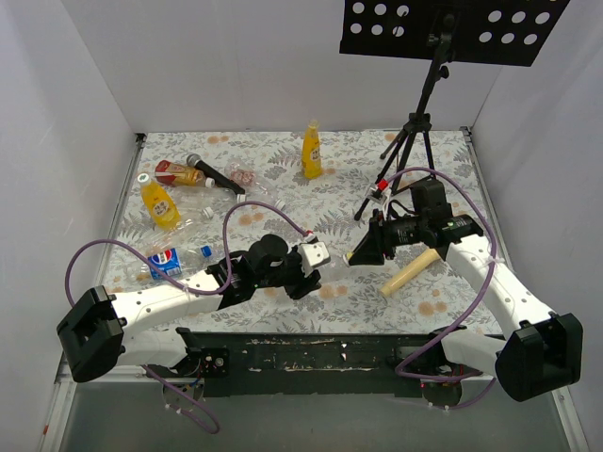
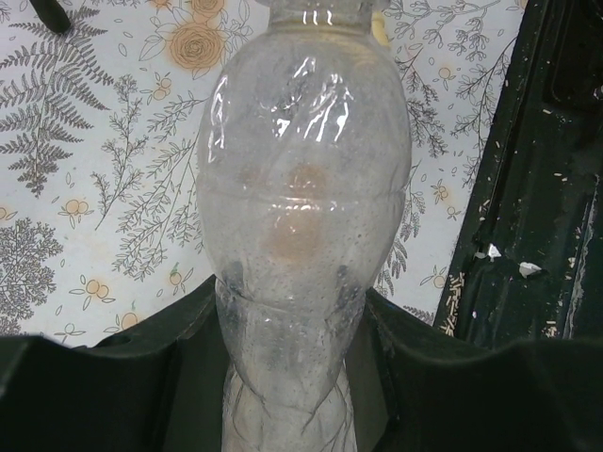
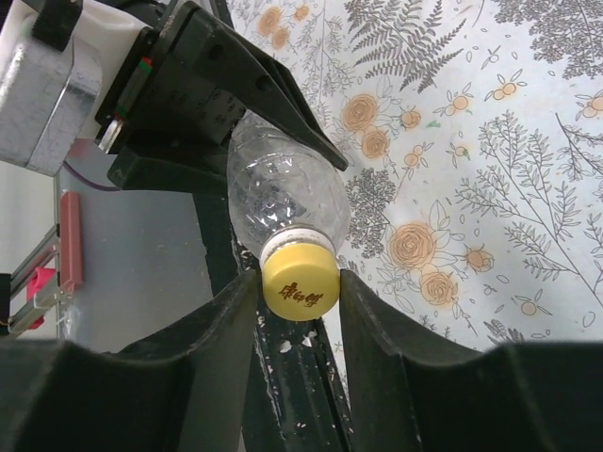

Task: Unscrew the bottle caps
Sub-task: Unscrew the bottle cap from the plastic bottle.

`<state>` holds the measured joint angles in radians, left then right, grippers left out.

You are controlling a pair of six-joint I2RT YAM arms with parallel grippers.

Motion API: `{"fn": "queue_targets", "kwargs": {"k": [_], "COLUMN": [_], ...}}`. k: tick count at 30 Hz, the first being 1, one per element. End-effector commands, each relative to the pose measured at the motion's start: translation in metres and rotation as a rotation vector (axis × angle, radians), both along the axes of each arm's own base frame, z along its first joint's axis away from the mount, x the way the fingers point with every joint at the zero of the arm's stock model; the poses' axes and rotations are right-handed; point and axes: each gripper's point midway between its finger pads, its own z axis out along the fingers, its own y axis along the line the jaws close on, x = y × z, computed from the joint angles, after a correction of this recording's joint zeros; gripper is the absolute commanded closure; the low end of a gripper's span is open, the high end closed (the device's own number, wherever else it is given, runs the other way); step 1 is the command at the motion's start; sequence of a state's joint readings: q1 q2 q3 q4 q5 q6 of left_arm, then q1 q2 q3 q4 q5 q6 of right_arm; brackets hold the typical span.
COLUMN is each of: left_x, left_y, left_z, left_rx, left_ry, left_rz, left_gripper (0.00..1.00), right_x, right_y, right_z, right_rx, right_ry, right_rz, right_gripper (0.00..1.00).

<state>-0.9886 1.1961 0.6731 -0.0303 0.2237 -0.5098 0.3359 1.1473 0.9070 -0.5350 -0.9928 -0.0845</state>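
A clear, empty bottle is held off the table between the two arms. My left gripper is shut on its lower body, one black finger on each side. The bottle's yellow cap, marked with red characters, is on the neck and faces the right wrist camera. My right gripper is shut on this cap, its fingers touching both sides. In the top view the grippers meet near the table's front centre. Other bottles stand or lie farther back and left.
A black microphone lies beside a red-labelled bottle at the back left. A tan cylindrical stick lies under the right arm. A tripod stands at the back right under a perforated black desk. White walls enclose the floral table.
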Motion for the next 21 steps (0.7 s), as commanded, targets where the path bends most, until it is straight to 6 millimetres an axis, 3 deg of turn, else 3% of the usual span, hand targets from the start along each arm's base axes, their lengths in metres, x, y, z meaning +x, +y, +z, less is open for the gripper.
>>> {"fn": "queue_targets", "kwargs": {"k": [1, 4, 7, 10, 14, 18, 21], "left_x": [0.002, -0.002, -0.010, -0.022, -0.039, -0.053, -0.057], "left_y": [-0.002, -0.001, 0.000, 0.000, -0.007, -0.016, -0.020], "left_z": [0.009, 0.009, 0.010, 0.013, 0.023, 0.026, 0.026], "left_rx": [-0.028, -0.034, -0.039, -0.048, -0.087, -0.104, -0.104], "left_ry": [-0.027, -0.024, -0.025, -0.007, 0.040, 0.120, 0.157], "left_rz": [0.004, -0.012, -0.051, -0.119, -0.222, -0.306, -0.332], "left_gripper": [0.87, 0.87, 0.86, 0.86, 0.85, 0.85, 0.85], "right_x": [-0.008, -0.011, -0.017, -0.027, -0.031, -0.013, -0.012], "right_y": [0.003, 0.004, 0.002, -0.001, -0.009, -0.012, -0.016], "right_z": [0.018, 0.019, 0.023, 0.022, 0.022, 0.018, 0.013], "right_rx": [0.061, 0.071, 0.078, 0.077, 0.075, 0.001, -0.020], "right_ry": [-0.016, -0.037, -0.109, -0.319, -0.744, -0.988, -1.149], "right_rz": [0.059, 0.087, 0.137, 0.275, 0.486, 0.557, 0.635], "right_gripper": [0.57, 0.75, 0.85, 0.99, 0.99, 0.99, 0.99]}}
